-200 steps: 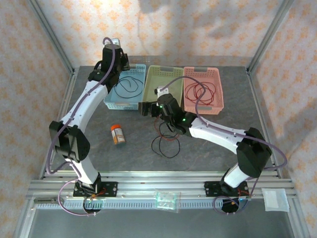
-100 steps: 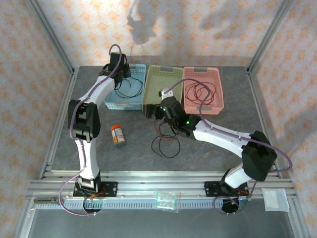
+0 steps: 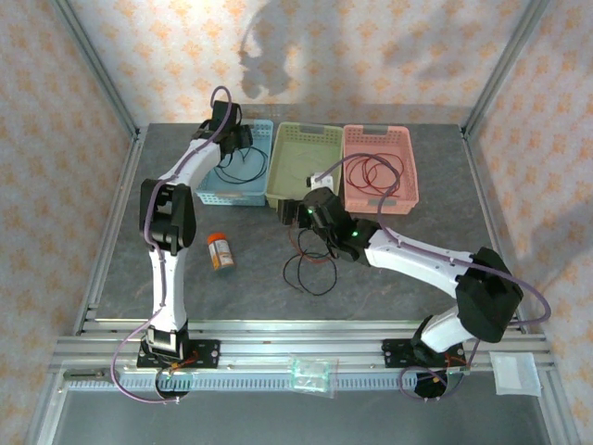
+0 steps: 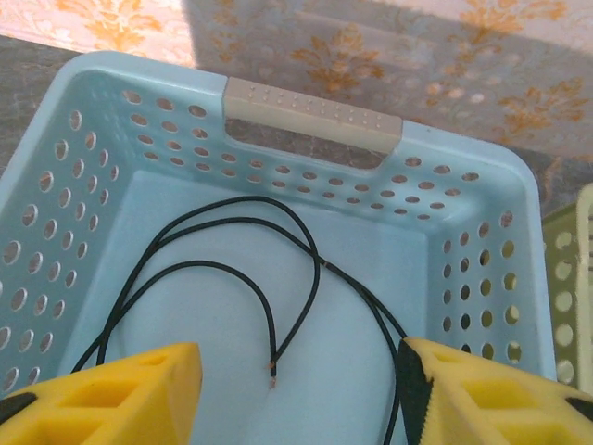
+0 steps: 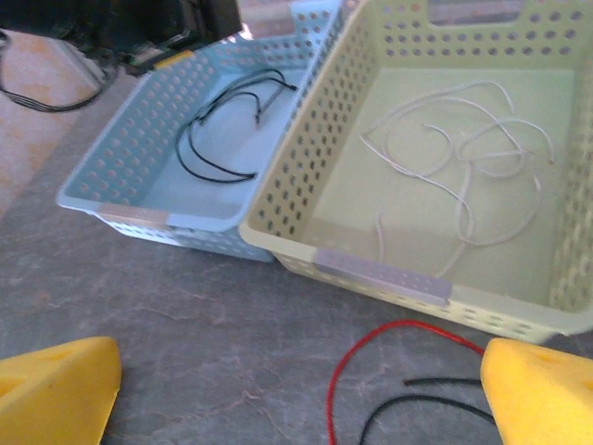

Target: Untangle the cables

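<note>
My left gripper (image 4: 296, 373) hangs released over the far-left blue basket (image 4: 315, 120), where a black cable (image 4: 318, 262) lies loose. My right gripper (image 5: 301, 371), wide open and empty, hovers near the green basket (image 5: 380, 273) holding a white cable (image 5: 460, 199). A red wire (image 5: 345, 357) and a black wire (image 5: 435, 380) lie on the table (image 5: 185, 306) between its fingers.

Top camera: high, behind arm bases, facing 12 o'clock over table (image 3: 241, 297). Wrist cameras close in; both share blue basket (image 5: 130, 148), at 11 o'clock in the right one.
</note>
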